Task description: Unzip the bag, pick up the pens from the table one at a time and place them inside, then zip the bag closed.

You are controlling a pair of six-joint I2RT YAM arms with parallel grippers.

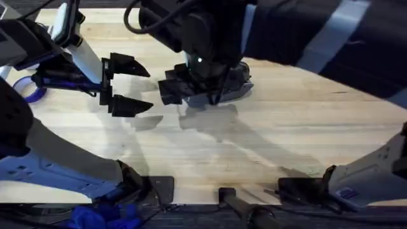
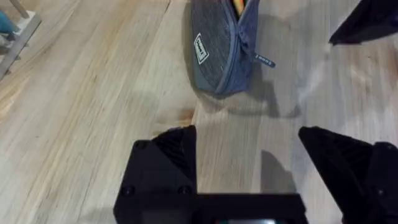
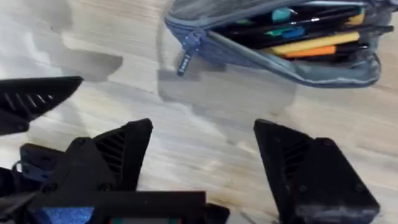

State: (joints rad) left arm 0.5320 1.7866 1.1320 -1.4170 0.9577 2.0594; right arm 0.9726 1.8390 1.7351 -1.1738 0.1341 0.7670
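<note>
Pale wooden tabletop [image 1: 286, 140], both grippers open and empty beside an unzipped bag [image 3: 280, 43].

Right gripper [image 3: 202, 162] hovers fingers wide, nearest the zipper pull [image 3: 185, 62]; bag's long axis runs crosswise beyond them, pens [image 3: 311, 43] inside. Left gripper [image 1: 130, 86] waits wide nearby.

blue-grey bag [image 3: 323, 68], yellow, orange, teal pens [image 3: 311, 43]
</note>
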